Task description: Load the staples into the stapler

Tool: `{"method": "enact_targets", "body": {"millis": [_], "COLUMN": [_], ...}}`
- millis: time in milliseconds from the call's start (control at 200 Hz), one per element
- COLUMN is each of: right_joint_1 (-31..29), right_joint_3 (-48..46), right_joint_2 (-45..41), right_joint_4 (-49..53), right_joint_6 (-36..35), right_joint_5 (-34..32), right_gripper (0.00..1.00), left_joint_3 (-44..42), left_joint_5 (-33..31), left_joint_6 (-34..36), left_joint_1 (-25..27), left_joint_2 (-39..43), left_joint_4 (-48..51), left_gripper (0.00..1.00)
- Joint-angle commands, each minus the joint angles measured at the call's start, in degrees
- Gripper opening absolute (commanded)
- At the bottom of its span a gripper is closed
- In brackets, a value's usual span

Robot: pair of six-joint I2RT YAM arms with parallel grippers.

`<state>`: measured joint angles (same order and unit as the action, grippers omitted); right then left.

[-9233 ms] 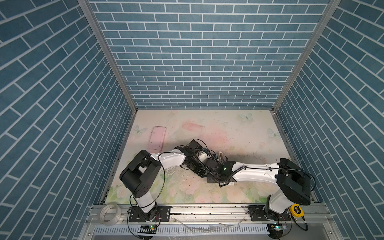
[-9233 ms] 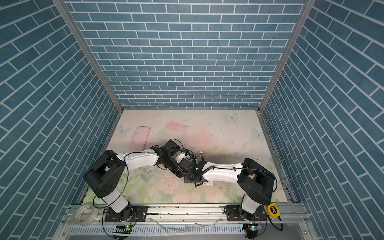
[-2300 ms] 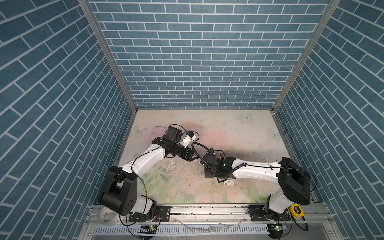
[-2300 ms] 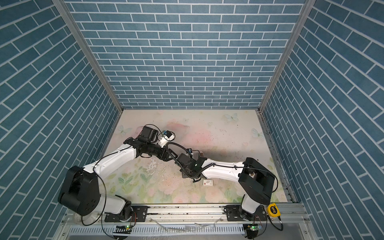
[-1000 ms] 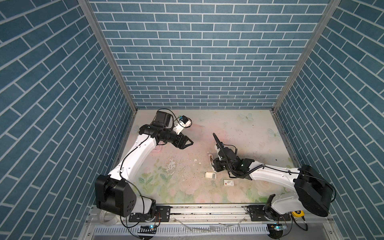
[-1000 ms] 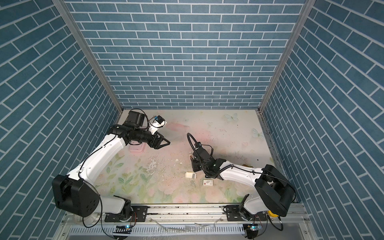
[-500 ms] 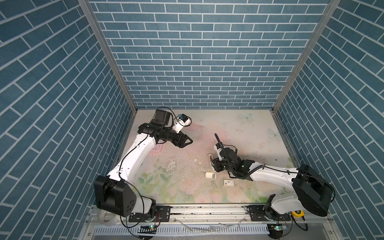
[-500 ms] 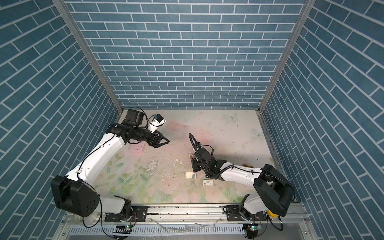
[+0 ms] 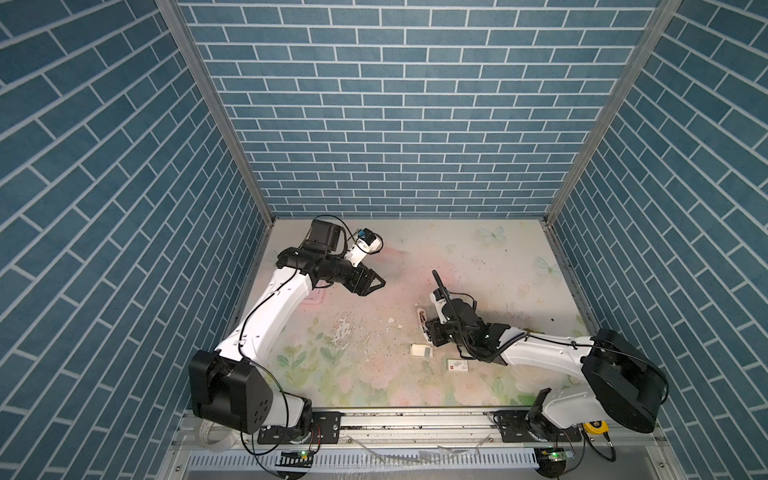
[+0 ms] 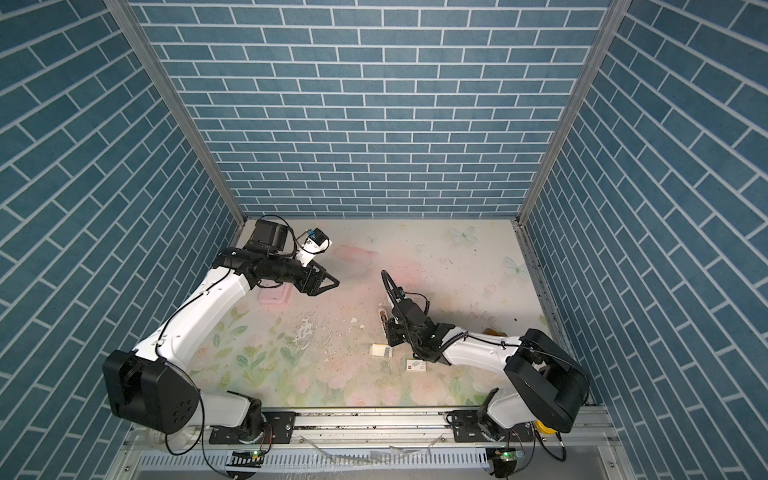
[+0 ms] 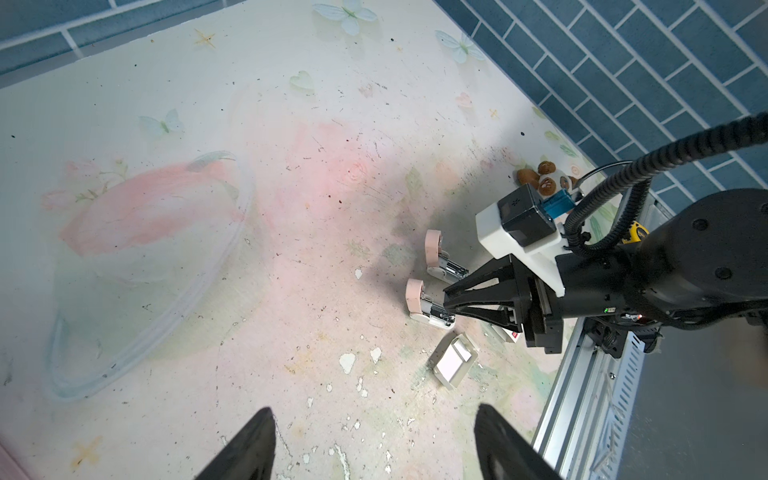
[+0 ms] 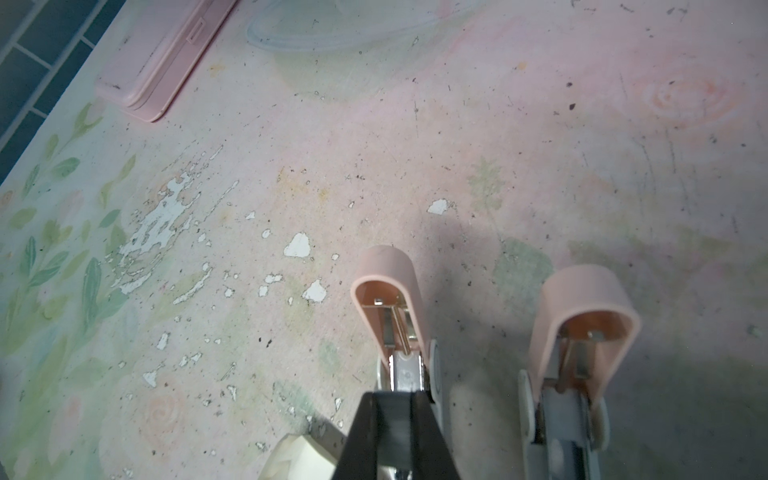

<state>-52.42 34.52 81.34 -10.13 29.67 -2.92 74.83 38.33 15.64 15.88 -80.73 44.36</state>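
Top views first. My left gripper [image 9: 375,288] [image 10: 328,289] hangs above the table [image 9: 478,257] near the back left corner, fingers spread wide with nothing between them. A pink case [image 9: 316,300] peeks out beneath that arm. My right gripper [image 9: 430,332] [image 10: 389,328] is down low, right of centre. Only one of the two staplers [image 9: 421,316] shows there, just beyond its tips. A white tray [image 9: 417,350] lies just in front of the gripper. The grey strip at one end of it looks like the staples [image 9: 428,352], though it is too small for me to be sure. A white sleeve [image 9: 457,365] with a red mark sits near the tray, closer to the front edge.

From the left wrist, I see both staplers lying side by side with their pink lids flipped up. The right gripper's tips rest on the metal rail of the near stapler [image 11: 415,296], and the second stapler [image 11: 434,249] lies just behind it. The tray is close by on the table. Something brown and rounded sits by the right side wall, and a clear bowl [image 11: 145,270] is well off to the other side.

From the right wrist, my fingers [image 12: 428,432] are drawn narrow, almost together, tips on the near stapler's rail. I cannot tell whether a strip is pinched between them.
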Motion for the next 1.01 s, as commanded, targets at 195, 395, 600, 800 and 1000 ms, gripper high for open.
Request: {"method": "enact_targets", "body": {"millis": [195, 395, 600, 800, 1000], "right_joint_1": [0.4, 0.4, 0.3, 0.3, 0.3], "right_joint_3": [-1.6, -2.5, -2.2, -2.0, -2.1], "right_joint_2": [1.9, 2.1, 3.0, 3.4, 3.5], "right_joint_4": [-2.9, -3.6, -4.3, -5.0, -4.7], "right_joint_6": [-1.5, -1.8, -2.1, -1.9, -1.9], "right_joint_5": [0.3, 0.4, 0.7, 1.3, 1.3], "right_gripper": [0.00, 0.00, 0.00, 0.00, 0.00], "left_joint_3": [-1.3, -1.2, -1.3, -1.5, -1.7], "left_joint_5": [-0.5, -1.0, -1.2, -1.3, -1.1], "left_joint_6": [-0.2, -0.2, 0.0, 0.0, -0.1], "left_joint_1": [-0.4, -0.4, -0.6, -0.7, -0.8], "left_joint_2": [0.9, 1.0, 1.2, 1.4, 1.6], "left_joint_4": [-0.7, -0.8, -0.8, -1.0, -1.1], "left_gripper": [0.77, 0.77, 0.77, 0.77, 0.77]}}
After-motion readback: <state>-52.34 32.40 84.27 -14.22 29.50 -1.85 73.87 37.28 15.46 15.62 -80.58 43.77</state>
